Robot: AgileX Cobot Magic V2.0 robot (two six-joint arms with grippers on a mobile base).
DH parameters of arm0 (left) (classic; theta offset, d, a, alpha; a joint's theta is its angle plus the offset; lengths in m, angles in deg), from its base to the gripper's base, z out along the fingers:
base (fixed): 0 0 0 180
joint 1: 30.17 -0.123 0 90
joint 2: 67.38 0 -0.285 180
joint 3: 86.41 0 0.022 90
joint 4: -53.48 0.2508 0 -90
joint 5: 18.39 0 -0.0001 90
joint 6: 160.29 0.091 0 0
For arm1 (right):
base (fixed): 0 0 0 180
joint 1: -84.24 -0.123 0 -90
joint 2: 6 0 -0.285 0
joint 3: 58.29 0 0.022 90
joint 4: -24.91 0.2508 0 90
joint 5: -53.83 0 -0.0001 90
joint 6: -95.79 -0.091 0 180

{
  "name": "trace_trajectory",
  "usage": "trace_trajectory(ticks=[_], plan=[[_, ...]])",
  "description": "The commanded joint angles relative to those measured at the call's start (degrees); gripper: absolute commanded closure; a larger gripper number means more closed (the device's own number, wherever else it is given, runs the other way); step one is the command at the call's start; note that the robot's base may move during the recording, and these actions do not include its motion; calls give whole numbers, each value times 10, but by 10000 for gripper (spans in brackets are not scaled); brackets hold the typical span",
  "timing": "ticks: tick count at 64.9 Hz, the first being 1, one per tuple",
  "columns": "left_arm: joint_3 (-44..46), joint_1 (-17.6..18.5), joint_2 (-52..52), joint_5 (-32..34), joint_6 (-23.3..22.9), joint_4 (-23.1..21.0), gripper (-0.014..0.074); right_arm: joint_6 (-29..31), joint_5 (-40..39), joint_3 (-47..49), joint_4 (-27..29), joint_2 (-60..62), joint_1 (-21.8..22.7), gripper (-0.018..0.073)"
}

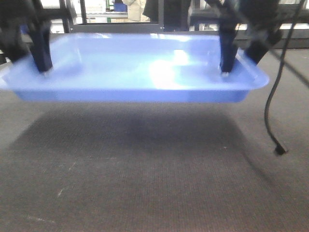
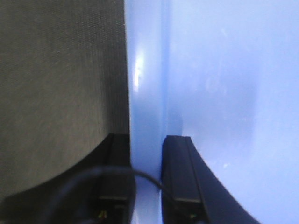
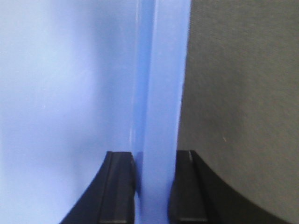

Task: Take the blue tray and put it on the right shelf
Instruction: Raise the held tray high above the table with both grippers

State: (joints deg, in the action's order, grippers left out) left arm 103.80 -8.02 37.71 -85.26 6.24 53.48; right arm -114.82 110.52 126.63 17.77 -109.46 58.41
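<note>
while it hangs clear above the dark woven surface (image 1: pixel 145 188), shadow beneath: blue tray (image 1: pixel 140 72), one item. left claw (image 2: pixel 147 186) clamped narrow on its left rim; right claw (image 3: pixel 154 196) likewise on its right rim, one finger inside, one outside.

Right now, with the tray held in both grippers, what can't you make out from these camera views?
Right shelf: not identifiable; the front view's background is only a blurred strip above the blue tray.
Tray's left corner: cut off by the front view's edge.
Left gripper and right gripper: wrist views show only their tips clamping the rim; the bodies are cropped.
</note>
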Motion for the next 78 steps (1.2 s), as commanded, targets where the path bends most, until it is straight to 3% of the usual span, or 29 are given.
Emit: trace_trajectory(ticks=[1, 21, 40, 78], plan=[[-10, 21, -71, -14, -11, 28, 645, 28, -6, -4, -17, 65, -16, 505], [-120, 73, -186, -22, -45, 27, 645, 27, -3, -93, -17, 172, -65, 504], [-124, 101, -214, -96, -45, 26, 645, 27, 19, -113, -16, 254, -119, 504], [-103, 111, -270, -83, -60, 10, 645, 27, 8, -113, -15, 301, -120, 504]])
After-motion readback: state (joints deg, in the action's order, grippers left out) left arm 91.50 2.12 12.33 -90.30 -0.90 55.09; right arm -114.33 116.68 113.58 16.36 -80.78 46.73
